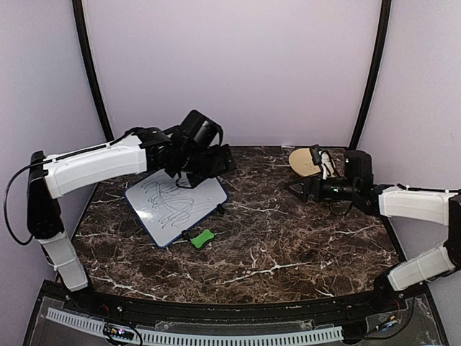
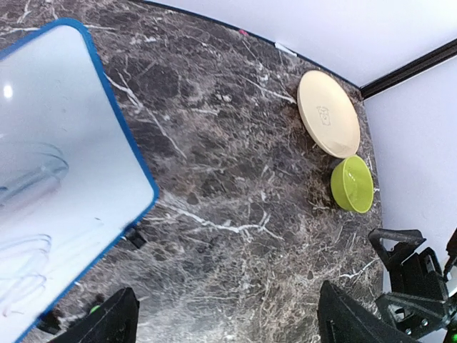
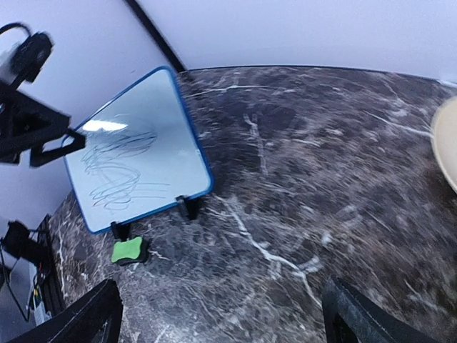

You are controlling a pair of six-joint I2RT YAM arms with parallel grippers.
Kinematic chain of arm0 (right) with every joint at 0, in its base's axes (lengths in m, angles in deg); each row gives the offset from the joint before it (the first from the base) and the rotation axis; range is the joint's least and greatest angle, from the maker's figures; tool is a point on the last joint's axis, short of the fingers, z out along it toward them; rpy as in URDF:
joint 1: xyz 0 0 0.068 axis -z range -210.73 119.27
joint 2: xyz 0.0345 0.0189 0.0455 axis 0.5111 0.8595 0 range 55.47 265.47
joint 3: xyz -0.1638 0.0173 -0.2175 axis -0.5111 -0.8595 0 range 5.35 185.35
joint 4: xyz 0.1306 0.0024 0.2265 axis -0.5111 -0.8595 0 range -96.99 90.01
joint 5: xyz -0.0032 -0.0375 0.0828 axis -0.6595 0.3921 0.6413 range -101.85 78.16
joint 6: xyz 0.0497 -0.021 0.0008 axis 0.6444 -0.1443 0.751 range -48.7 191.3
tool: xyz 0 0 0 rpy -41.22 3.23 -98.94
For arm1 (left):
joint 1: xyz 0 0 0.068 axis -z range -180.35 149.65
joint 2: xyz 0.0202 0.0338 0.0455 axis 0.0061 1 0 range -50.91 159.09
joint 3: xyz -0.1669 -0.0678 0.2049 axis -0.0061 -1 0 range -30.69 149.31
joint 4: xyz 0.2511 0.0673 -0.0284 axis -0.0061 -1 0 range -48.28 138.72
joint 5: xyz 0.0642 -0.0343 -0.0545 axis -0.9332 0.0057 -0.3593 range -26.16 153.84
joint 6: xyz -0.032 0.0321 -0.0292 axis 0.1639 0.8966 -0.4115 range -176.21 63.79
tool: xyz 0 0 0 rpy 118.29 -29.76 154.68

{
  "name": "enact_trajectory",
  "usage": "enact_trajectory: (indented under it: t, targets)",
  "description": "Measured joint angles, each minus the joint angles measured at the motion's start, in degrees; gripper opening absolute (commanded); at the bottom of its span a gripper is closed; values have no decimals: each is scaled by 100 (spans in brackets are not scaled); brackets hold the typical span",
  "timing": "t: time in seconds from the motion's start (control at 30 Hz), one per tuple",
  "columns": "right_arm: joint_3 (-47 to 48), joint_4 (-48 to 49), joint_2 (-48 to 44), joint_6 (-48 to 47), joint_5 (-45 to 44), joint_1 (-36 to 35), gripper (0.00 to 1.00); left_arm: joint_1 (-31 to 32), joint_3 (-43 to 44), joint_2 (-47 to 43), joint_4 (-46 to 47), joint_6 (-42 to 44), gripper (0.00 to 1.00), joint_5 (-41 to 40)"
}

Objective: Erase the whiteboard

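The whiteboard (image 1: 173,205) leans on small black feet at the left of the marble table, blue-rimmed and scribbled with dark marker lines. It shows again in the left wrist view (image 2: 57,171) and the right wrist view (image 3: 136,161). A green eraser (image 1: 202,238) lies on the table just in front of the board's near edge, seen also from the right wrist (image 3: 128,250). My left gripper (image 1: 220,162) hovers above the board's far right corner, open (image 2: 228,321) and holding nothing. My right gripper (image 1: 297,189) hangs over the table's right part, open (image 3: 221,321) and empty, pointing towards the board.
A tan plate (image 2: 328,114) and a green bowl (image 2: 351,184) sit at the back right of the table, close behind the right arm (image 2: 414,286). Bare marble tabletop (image 1: 288,245) lies between the board and the right arm. Curtain walls enclose the table.
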Motion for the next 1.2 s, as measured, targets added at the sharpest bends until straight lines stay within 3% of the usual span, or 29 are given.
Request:
enact_trajectory:
  t: [0.17, 0.3, 0.63, 0.8, 1.07, 1.2]
  targets:
    - [1268, -575, 1163, -1075, 332, -1049, 98, -1119, -2356, -1633, 1322, 894, 94, 916]
    - [2505, -1484, 2420, -2061, 356, -1753, 88, -1768, -3379, -2474, 1797, 1390, 96, 1445]
    - [4787, -3528, 4518, -3829, -278, -3141, 80, -2494, -3788, -3989, 2138, 2127, 99, 2328]
    - [5777, -4181, 5187, -4367, -798, -3532, 79, -2946, -3943, -4135, 2223, 2190, 99, 2721]
    - [6140, -4599, 5543, -4920, -1517, -3862, 82, -3211, -4325, -4140, 2365, 2166, 99, 3292]
    - [6404, -4675, 5630, -5112, -1709, -3936, 88, -3233, -4347, -4140, 2490, 2149, 99, 3442]
